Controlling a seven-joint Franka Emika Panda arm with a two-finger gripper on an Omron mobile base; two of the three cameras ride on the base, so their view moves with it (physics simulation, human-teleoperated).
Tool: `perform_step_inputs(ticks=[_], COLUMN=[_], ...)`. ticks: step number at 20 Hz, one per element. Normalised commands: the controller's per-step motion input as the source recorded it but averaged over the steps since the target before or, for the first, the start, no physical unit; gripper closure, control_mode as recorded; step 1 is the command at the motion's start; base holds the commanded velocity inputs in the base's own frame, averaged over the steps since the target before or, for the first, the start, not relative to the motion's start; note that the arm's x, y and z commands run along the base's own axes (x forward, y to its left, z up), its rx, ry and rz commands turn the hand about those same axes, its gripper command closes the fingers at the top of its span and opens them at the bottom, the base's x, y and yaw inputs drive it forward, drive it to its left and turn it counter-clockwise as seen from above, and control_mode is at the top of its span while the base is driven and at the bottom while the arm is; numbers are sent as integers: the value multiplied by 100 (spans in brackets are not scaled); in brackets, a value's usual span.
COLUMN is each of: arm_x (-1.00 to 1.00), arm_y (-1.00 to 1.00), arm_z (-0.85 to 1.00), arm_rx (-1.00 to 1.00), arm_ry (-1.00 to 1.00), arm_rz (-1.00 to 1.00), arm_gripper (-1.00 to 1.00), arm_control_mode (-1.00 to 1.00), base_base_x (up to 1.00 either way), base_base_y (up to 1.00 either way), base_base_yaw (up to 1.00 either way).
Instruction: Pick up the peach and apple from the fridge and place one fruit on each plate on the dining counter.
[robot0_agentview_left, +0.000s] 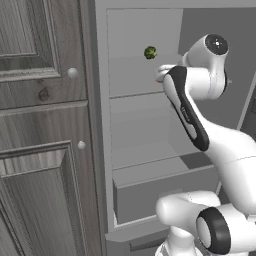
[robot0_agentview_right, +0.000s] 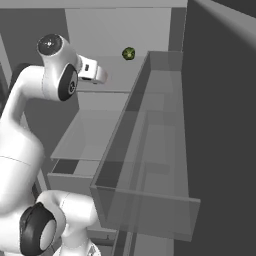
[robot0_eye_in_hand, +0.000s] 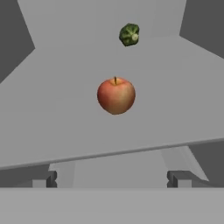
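- Left base view: nearest the camera, at 5 o'clock, sits my own white base joint, and my arm climbs from there to 1 o'clock. My wrist reaches in over the upper shelf of the fridge (robot0_agentview_left: 145, 120), whose pale grey inside shows flat shelves and a drawer at 6 o'clock. My forearm hides my gripper here. A dark green round item (robot0_agentview_left: 150, 52) sits at the back of that shelf at 12 o'clock. The wood-grain cabinet (robot0_agentview_left: 42, 125) stands at 9 o'clock, touching the fridge frame.
- Right base view: closest is my base joint at 7 o'clock, then the clear door bins (robot0_agentview_right: 150, 165) of the open fridge door at 5 o'clock. My wrist points in toward the upper shelf at 11 o'clock; the fingers cannot be made out. The green item lies at 12 o'clock.
- Hand view: my gripper (robot0_eye_in_hand: 113, 178) shows two dark tips at 7 and 5 o'clock, spread wide apart, holding nothing and touching nothing. The apple (robot0_eye_in_hand: 116, 95), stem up, rests on the shelf at centre, beyond the shelf's front edge and apart from my tips. The green item sits behind it at 12 o'clock.
- I can read no writing or labels anywhere.
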Motion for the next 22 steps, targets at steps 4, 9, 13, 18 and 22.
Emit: perform_step_inputs(ticks=[4,9,13,18,22], arm_x=[51,46,37,28,30], arm_y=[-2,-2,0,0,0], arm_z=[-1,0,-5,-10,-12], arm_rx=[0,0,0,0,0], arm_ry=[0,0,0,0,0], arm_rz=[0,0,0,0,0], arm_gripper=[-100,-100,-100,-100,-100], arm_control_mode=[-100,-100,-100,-100,-100], base_base_x=[0,0,0,0,0], base_base_y=[0,0,0,0,0], base_base_yaw=[0,0,0,0,0])
